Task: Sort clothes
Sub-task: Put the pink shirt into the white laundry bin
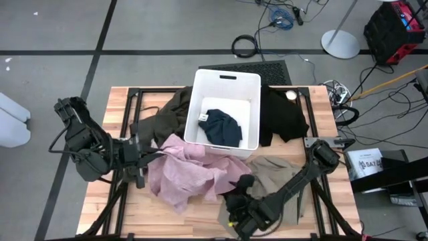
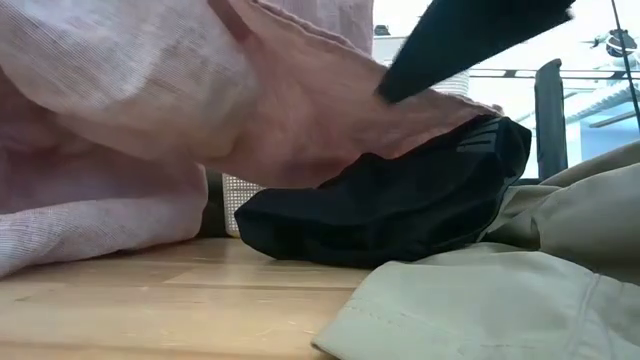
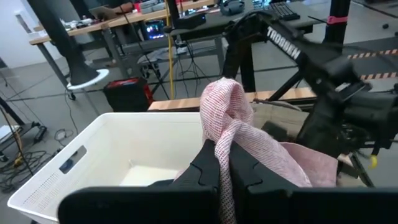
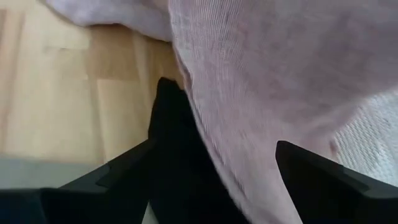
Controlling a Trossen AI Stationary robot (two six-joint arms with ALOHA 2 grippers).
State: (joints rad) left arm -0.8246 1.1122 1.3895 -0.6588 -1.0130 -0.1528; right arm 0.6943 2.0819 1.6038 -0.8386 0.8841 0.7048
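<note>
Pale pink garment [image 1: 184,171] pinched and lifted beside the white bin [image 1: 224,80].
The left gripper [image 3: 222,163], clamped on a pink fold, raises it to expose the small black garment [image 2: 390,205]; the right gripper [image 4: 214,155], jaws wide, straddles the pink garment's hanging edge, apparently to grip it.

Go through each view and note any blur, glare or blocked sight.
High view: even light, all sharp. Low view: pink garment looms close and soft, windows behind blown out white. Left wrist view: left end effector sharp, right arm behind smeared. Right wrist view: pink cloth fills it, blurred, between the right end effector fingers.
</note>
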